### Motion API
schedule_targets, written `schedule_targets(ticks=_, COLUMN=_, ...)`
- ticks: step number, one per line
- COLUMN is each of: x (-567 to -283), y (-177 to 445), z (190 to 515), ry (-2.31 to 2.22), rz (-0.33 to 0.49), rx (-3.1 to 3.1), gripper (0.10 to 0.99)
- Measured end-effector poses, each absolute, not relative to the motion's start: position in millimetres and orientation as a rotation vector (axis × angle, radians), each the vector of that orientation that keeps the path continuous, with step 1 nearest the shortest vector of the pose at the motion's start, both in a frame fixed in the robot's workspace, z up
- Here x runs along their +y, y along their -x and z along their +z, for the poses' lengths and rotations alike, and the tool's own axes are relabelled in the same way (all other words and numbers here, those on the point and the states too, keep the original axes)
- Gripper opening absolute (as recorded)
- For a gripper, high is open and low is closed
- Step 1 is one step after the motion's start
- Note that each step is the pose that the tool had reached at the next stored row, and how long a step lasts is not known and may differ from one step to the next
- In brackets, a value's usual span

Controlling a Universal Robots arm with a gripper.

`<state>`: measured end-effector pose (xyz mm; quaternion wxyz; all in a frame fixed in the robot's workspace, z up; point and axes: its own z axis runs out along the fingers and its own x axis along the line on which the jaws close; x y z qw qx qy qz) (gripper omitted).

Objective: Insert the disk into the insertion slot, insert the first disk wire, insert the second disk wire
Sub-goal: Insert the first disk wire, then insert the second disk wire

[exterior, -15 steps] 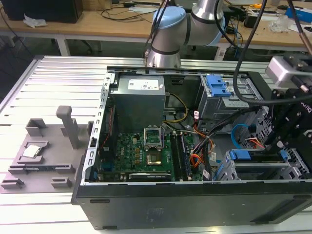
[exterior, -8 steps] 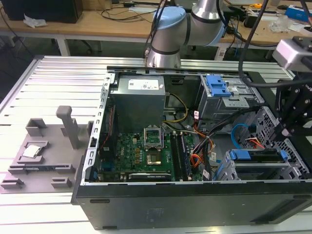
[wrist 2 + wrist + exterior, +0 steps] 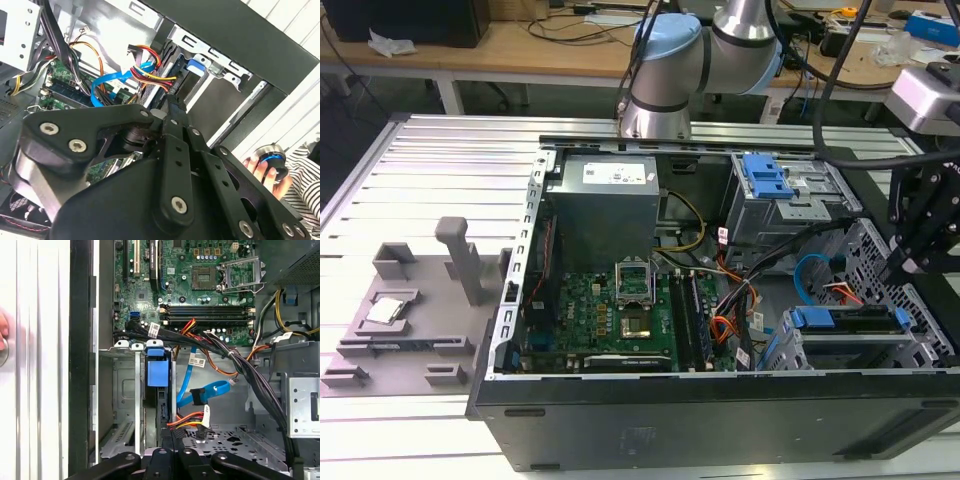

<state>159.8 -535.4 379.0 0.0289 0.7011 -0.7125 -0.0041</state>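
**A:** Where is the disk (image 3: 850, 320)?

**B:** In the insertion slot (image 3: 865, 352), the low silver cage at the corner of the case (image 3: 620, 425) on the exterior view's right. Its blue carrier (image 3: 157, 372) shows at the mouth of the bay. It looks seated, though I cannot be sure it is fully home.

**A:** And the gripper (image 3: 900, 268)?

**B:** Close over that cage, its tip near the end of the disk where the wires gather. In the second wrist view its fingers (image 3: 172, 117) lie together, and I can make out nothing between them.

**A:** How would the disk handle?

**B:** Stiff, fairly heavy for its size and sensitive to knocks, I'd judge. The plastic carrier's edges are the place to hold or push, not the label face.

**A:** The first disk wire (image 3: 187, 421)?

**B:** Its red, orange and black strands fan out just beside the disk's end. They are light and limp and would slip or bend, so the hard plug is the part to pinch. I cannot tell whether that plug is seated.

**A:** The second disk wire (image 3: 205, 392)?

**B:** It is a light-blue ribbon looping in the open space near the cage, close to the first wire. It looks thin, springy and easy to kink. It is best held squarely at its plug, since the flat cable would twist.
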Motion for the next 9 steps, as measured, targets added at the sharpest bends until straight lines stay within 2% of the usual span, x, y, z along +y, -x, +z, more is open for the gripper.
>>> schedule_targets(ticks=4, x=-535.4, y=-159.8, z=379.8, ry=-2.163, rz=-0.013, rx=-2.198, gripper=0.106)
schedule_targets(ticks=6, x=-535.4, y=-159.8, z=380.2, ry=-2.163, rz=-0.013, rx=-2.198, gripper=0.235)
schedule_targets(ticks=7, x=-535.4, y=-159.8, z=380.3, ry=-2.163, rz=-0.013, rx=-2.198, gripper=0.235)
schedule_targets(ticks=8, x=-535.3, y=-159.8, z=380.5, ry=-2.163, rz=-0.012, rx=-2.198, gripper=0.302)
schedule_targets(ticks=9, x=-533.3, y=-159.7, z=380.6, ry=-2.163, rz=-0.012, rx=-2.198, gripper=0.302)
